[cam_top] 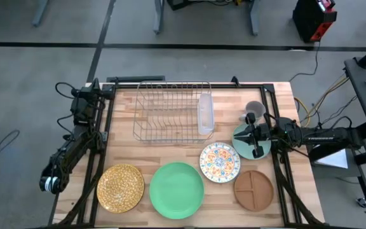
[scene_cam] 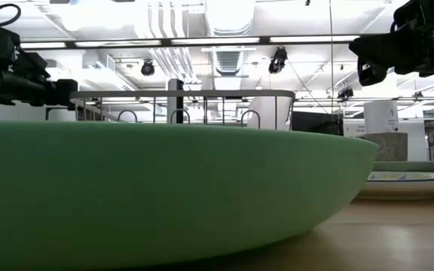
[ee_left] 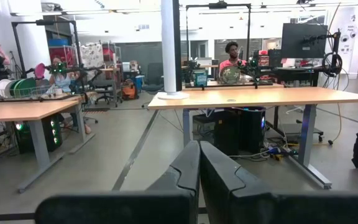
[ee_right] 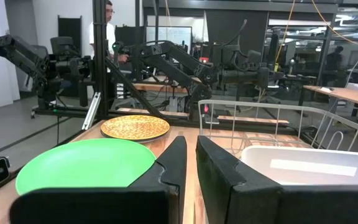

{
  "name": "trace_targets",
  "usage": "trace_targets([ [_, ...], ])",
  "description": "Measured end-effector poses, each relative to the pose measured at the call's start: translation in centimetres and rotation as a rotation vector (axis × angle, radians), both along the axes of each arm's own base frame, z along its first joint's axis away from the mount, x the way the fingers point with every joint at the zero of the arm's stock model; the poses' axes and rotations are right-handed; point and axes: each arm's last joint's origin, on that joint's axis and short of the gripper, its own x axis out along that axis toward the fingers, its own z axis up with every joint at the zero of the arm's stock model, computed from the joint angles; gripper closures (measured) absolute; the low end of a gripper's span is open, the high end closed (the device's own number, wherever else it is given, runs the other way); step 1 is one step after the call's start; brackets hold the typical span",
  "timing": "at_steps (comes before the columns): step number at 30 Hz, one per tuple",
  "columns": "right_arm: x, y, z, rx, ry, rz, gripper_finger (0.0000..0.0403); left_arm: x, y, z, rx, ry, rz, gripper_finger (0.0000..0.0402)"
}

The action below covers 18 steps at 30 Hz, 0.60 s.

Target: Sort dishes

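Teal plate [cam_top: 245, 136] under right hand [cam_top: 254, 135], overhead and low views

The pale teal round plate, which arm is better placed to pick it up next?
The right arm, probably. Its tool hovers directly above the pale teal round plate at the wooden table's right side. The left arm's tool sits folded back off the far left corner, well away from every dish.
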Motion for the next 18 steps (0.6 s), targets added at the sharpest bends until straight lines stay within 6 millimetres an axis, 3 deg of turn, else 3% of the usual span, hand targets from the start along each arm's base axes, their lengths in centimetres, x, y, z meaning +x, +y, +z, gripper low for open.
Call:
trace_targets([
  [18,0.00,0.00,0.00,0.000,0.000,0.000,0.0372,0.00,0.00,0.00,0.000,0.000,0.000,0.0401],
])
